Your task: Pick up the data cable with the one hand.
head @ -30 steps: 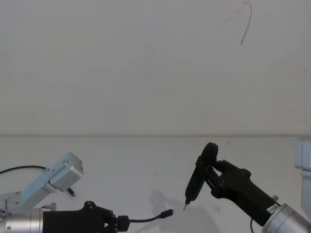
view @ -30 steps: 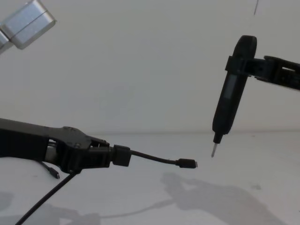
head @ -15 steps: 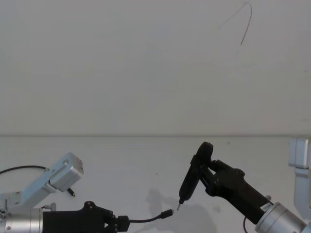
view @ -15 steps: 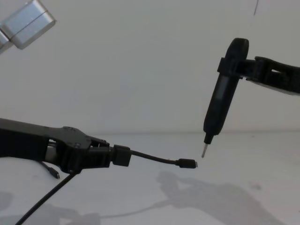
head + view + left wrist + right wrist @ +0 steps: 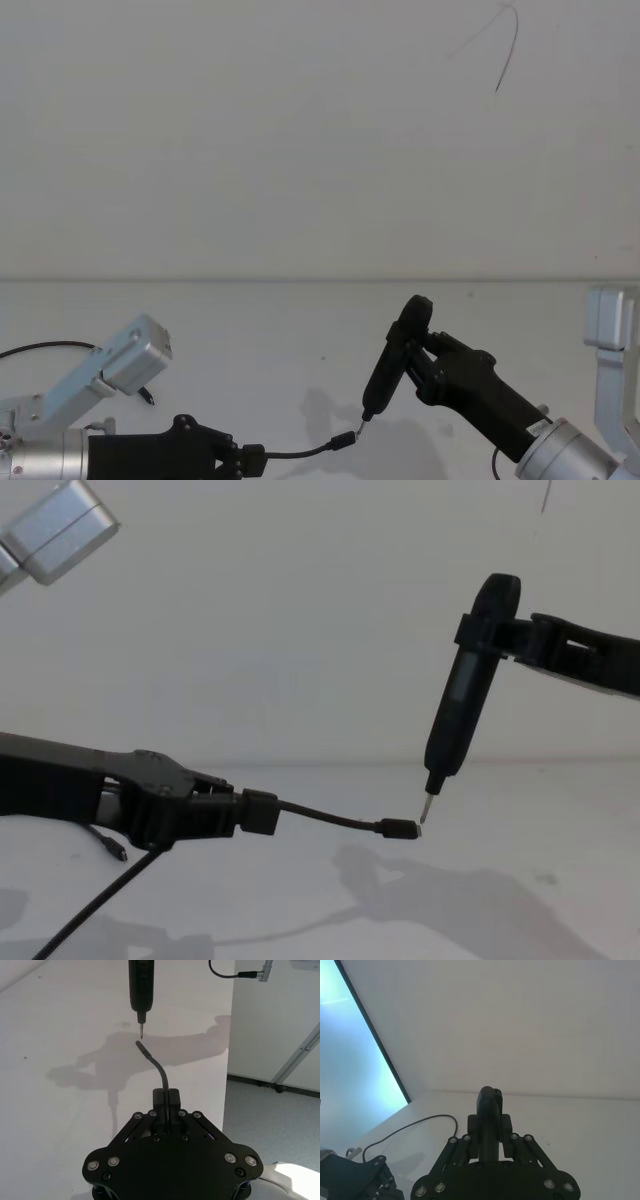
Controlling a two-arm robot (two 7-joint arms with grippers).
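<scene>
Left hand (image 5: 225,815) clamped on the data cable (image 5: 330,819) at its plug end, holding it above the tabletop (image 5: 520,820). Right hand (image 5: 500,640) clamped on a pen-shaped tool (image 5: 458,705), whose metal tip sits just beside the cable's free connector.

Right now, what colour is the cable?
Black, with a small metal tip; the cable shows best in the chest view.
</scene>
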